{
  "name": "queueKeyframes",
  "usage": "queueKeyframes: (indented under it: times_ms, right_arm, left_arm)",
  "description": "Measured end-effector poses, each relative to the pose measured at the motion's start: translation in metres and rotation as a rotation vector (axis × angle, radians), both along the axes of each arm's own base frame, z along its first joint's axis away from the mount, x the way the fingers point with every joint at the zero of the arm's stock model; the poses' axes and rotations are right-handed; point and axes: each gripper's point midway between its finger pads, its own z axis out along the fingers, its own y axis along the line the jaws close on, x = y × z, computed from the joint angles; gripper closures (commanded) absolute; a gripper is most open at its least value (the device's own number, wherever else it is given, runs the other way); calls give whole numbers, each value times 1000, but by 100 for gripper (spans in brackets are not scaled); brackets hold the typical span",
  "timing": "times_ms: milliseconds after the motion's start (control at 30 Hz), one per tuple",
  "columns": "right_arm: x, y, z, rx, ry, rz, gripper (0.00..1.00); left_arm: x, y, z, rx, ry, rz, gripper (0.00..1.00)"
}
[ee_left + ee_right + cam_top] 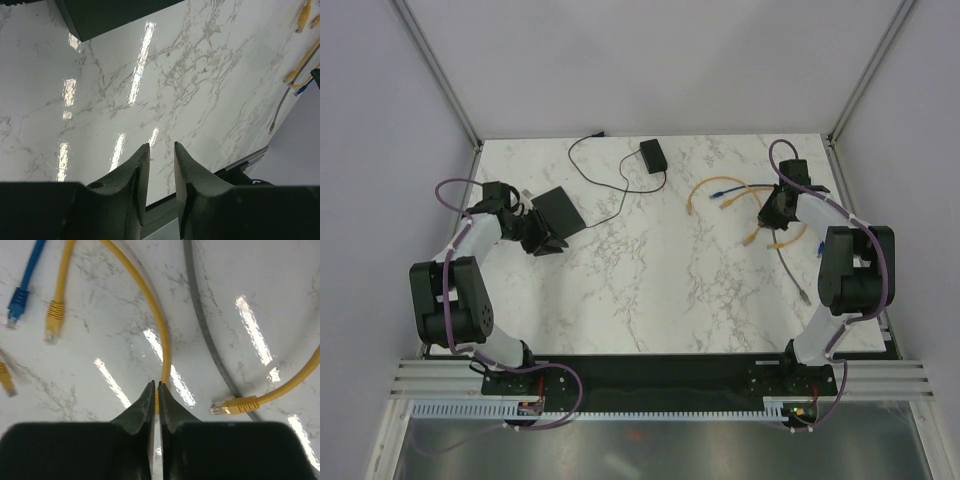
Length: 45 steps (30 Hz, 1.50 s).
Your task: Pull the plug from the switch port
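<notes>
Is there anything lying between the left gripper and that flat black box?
Nothing visible does. Only bare marble table lies between the left gripper and the black box; the loose cables lie well off to its right.

Bright, even light from overhead floods the white marble worktop (650,300), and shadows stay short and soft. Long glare streaks cross its glossy surface in both wrist views. One yellow plug (5,379) looks smeared and out of focus.
</notes>
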Motion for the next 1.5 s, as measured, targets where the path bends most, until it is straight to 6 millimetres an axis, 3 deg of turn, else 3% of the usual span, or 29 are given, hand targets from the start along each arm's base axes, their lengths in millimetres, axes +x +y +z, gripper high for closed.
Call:
queueKeyframes:
  times_ms: [100,200,333,400,533,667,767,933,1033,1133,1367,1500]
  right_arm:
    - [-13,-8,-13,-38,73,1,68]
    - [-17,-8,-12,-46,107,4,62]
    - [2,9,10,-54,76,39,47]
    - [22,36,33,-43,8,95,45]
    - [61,111,88,47,-148,250,39]
    - [84,203,121,212,-253,471,39]
    - [85,262,115,325,-252,621,41]
    - [62,347,72,489,-148,827,50]
    - [42,378,49,553,-76,887,57]
    - [23,400,40,617,-18,901,63]
    - [24,435,68,770,-42,815,62]
    - [28,461,83,885,-69,759,61]
  left_arm:
    - [2,0,1,0,-7,0,66]
    - [3,0,2,1,-19,0,65]
    - [5,1,8,6,-56,3,64]
    - [4,3,10,8,-69,10,64]
    - [5,14,11,7,-82,44,63]
    - [5,33,11,-13,-84,116,63]
    - [2,49,10,-34,-97,178,62]
    - [-8,73,2,-55,-85,289,63]
    - [-10,80,-2,-72,-70,342,63]
    - [-6,85,-1,-88,-70,384,63]
    - [14,91,-7,-147,-60,492,63]
    - [20,91,-21,-206,-30,576,62]
